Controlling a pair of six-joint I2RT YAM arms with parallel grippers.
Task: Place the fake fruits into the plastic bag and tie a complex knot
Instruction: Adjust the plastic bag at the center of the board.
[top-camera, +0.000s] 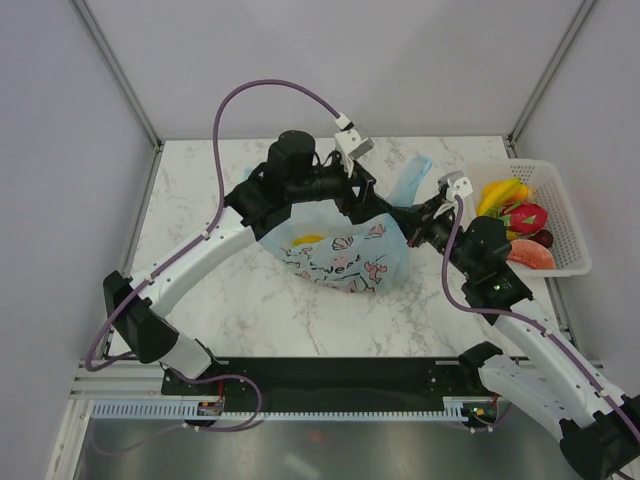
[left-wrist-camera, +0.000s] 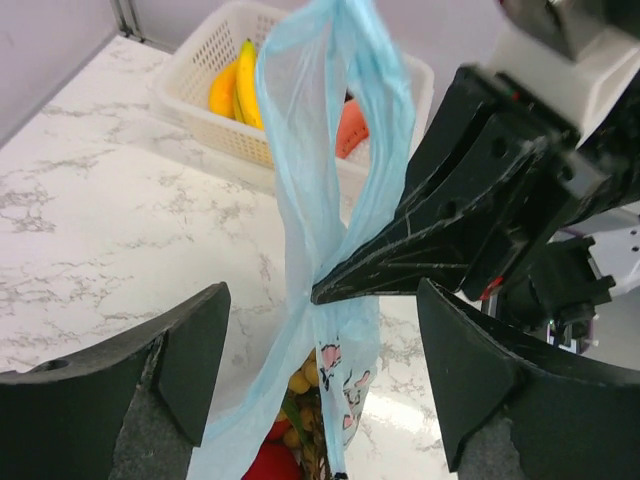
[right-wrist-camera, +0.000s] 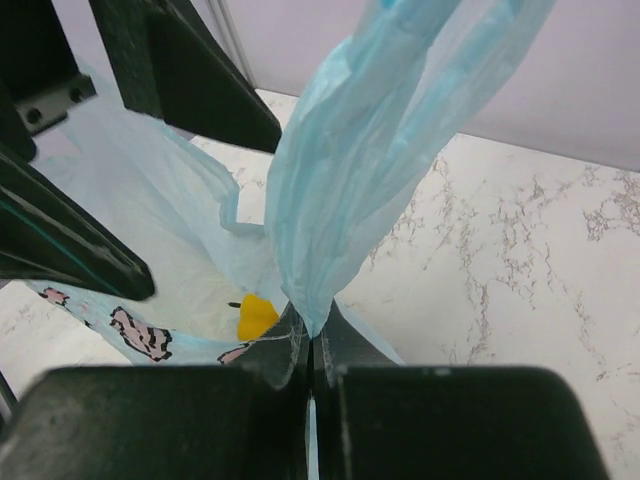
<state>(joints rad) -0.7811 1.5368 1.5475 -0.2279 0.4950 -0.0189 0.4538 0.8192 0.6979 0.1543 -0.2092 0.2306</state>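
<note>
Step in hand: working the handle loop (right-wrist-camera: 390, 130) of the plastic bag (top-camera: 340, 255) while fruit remains outside; tying looks under way, I judge.
Right claw (right-wrist-camera: 310, 345): clamped tight on the base of that loop, which stands up from the bag.
Left claw (left-wrist-camera: 320, 370): jaws spread wide, straddling the bag film, gripping nothing.
Bag: mid-table, some fake fruits inside.
Remaining fruits: bananas (top-camera: 500, 193) and others in the basket (top-camera: 560, 175), at 3 o'clock from the bag.
Next move: likely the left claw keeps working around the raised loop for the knot.
</note>
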